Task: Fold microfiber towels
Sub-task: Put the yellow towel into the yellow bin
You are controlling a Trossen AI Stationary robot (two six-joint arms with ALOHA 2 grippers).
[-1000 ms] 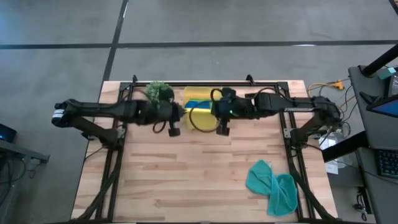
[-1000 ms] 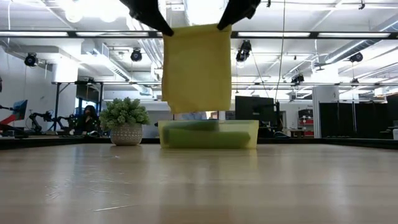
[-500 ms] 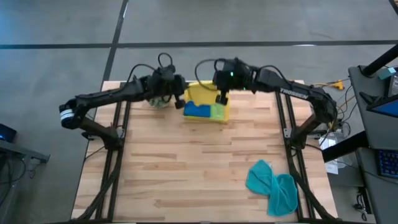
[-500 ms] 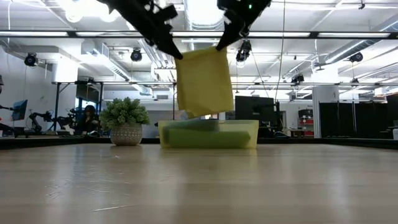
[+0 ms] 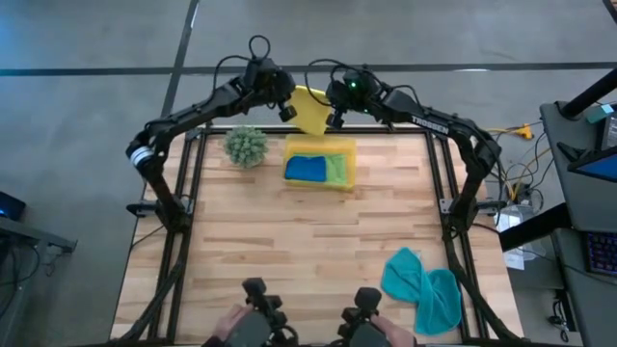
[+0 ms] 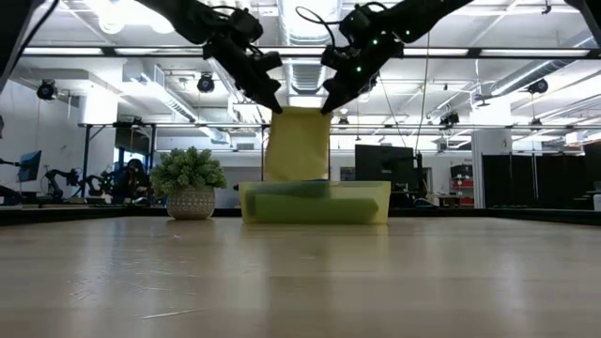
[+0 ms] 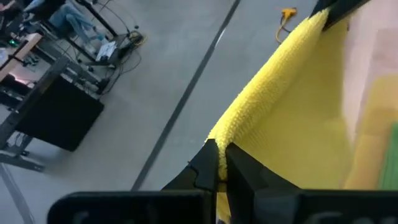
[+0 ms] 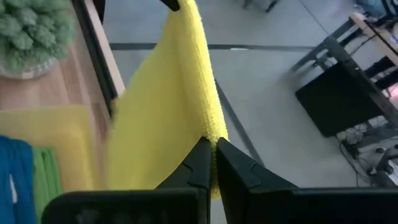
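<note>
bench (image 5: pixel 289 251): one, light wood planks on a black frame, carrying tray, plant and one towel
arms: two, dark, both stretched to the bench's far edge, meeting above its middle
towels: four counted, one each in yellow, teal, blue, lime green
yellow towel (image 5: pixel 310 110): off the bench, hanging flat between both grippers above the far edge, behind the tray; in low view (image 6: pixel 298 143) hangs straight down with lower edge hidden behind the tray
teal towel (image 5: pixel 422 288): crumpled, unfolded, at near right corner of bench, well apart from everything else
blue towel (image 5: pixel 308 168): folded, in the tray, left part
lime green towel (image 5: pixel 337 171): folded, in the tray, right part, touching the blue one
tray (image 5: pixel 318 145): one, yellow, rectangular, at middle of far edge; in low view translucent wall (image 6: pixel 315 202) shows the towels inside
plant (image 5: pixel 246 146): one, spiky green ball in a pale pot, just left of the tray near far edge, clear of the hanging towel
left gripper (image 5: pixel 284 108): pressed together, pinching the yellow towel's upper left corner
right gripper (image 5: pixel 334 116): pressed together, pinching the yellow towel's upper right corner
controller handles (image 5: pixel 265 306): two dark ones at near edge, with a person's hands on them
room behind: desks, monitors, ceiling lights in low view
</note>
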